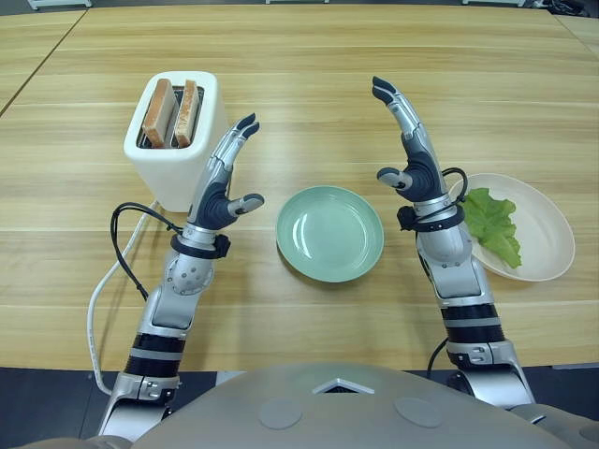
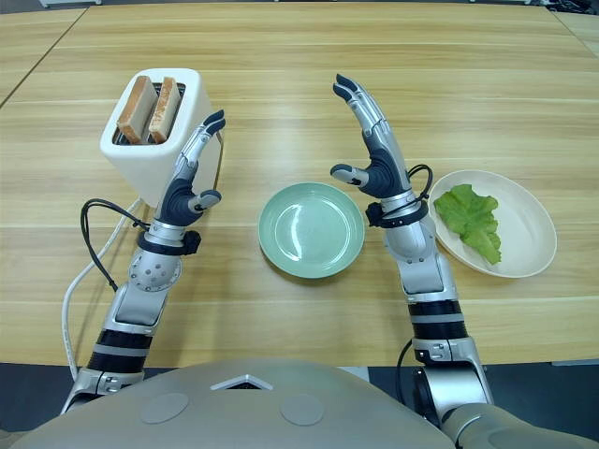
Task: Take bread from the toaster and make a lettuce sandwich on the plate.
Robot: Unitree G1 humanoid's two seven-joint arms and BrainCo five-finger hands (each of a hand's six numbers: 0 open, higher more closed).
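Two browned bread slices (image 1: 159, 114) stand upright in the white toaster (image 1: 168, 176), back left. Left hand (image 1: 225, 187) and right hand (image 1: 416, 164) are raised, fingers spread wide and empty, flanking the green plate (image 1: 328, 238). The right eye puts the left fingertips (image 2: 215, 120) over the toaster's edge; the left eye shows a gap.

Left hand (image 1: 223, 185) and right hand (image 1: 412, 150) are both raised upright, fingers extended, holding nothing.
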